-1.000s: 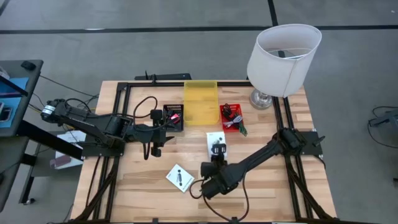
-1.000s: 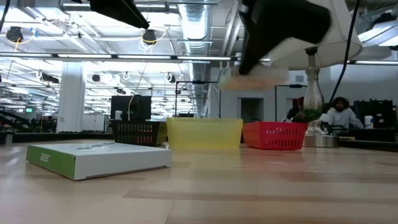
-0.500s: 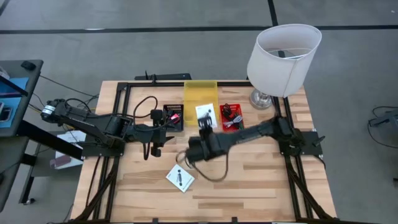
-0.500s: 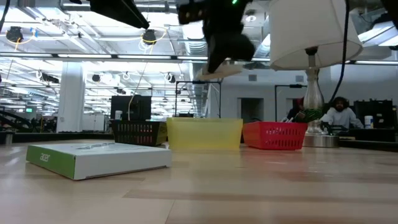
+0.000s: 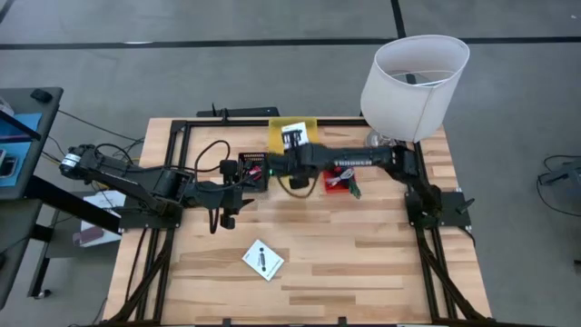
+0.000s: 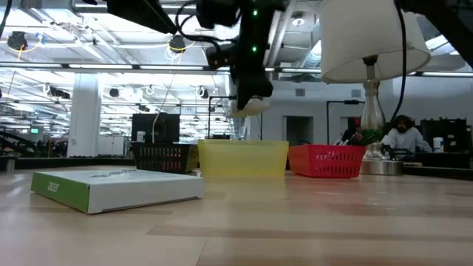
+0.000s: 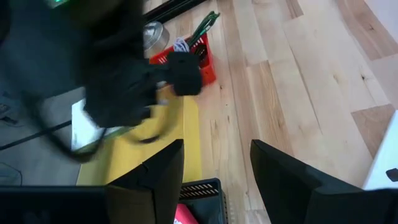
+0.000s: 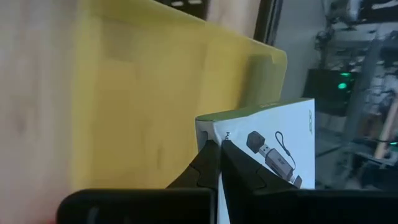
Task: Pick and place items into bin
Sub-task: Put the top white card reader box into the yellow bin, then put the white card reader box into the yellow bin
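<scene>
The right gripper (image 5: pixel 292 154) has swung from the table's near side to above the yellow bin (image 5: pixel 292 163), carrying a white box (image 5: pixel 292 137).
It pinches the box by one edge, so it can fall free. The left gripper (image 5: pixel 229 218) waits apart, fingers partly open, empty. Another box (image 5: pixel 262 260) lies on bare wood, with room around it.

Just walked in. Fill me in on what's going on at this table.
The right gripper is shut on a white card box and holds it in the air over the yellow bin. The left gripper waits beside the black basket, holding nothing. A second white box lies on the table. The red basket holds cords.
</scene>
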Controlling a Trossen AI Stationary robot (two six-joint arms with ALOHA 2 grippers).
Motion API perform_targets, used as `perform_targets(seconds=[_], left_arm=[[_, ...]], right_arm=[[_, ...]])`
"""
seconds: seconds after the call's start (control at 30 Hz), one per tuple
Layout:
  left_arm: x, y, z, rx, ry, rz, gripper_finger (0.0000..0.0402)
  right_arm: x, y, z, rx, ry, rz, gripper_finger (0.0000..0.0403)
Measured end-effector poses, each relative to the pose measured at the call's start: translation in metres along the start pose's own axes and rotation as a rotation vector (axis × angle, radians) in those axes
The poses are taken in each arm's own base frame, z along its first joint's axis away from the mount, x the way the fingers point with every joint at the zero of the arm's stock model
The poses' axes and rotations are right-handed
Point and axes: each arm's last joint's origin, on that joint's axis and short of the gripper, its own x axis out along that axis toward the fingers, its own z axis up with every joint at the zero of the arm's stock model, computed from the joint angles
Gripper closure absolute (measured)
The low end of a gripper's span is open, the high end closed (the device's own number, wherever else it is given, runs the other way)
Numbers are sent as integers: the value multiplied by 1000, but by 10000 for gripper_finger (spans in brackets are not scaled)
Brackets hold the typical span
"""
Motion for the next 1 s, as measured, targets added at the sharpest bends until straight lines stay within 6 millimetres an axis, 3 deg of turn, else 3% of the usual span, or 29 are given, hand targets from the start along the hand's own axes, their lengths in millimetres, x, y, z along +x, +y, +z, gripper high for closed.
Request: perform_targets(seconds=[0.17,0.33,0.47,0.8,1.0], left_arm=[[0,0,0,1,0,0,223],[0,0,0,1,0,0,223],[0,0,0,0,0,0,223],[0,0,0,1,0,0,223],[0,0,0,1,0,0,223]], right_arm=[[19,-23,-11,51,-8,54,403],[25,-29,-15,100,-24,111,387],[25,-29,-15,100,-32,131,335],[24,-24,-18,152,-3,178,158],[7,2,-17,104,65,279,142]])
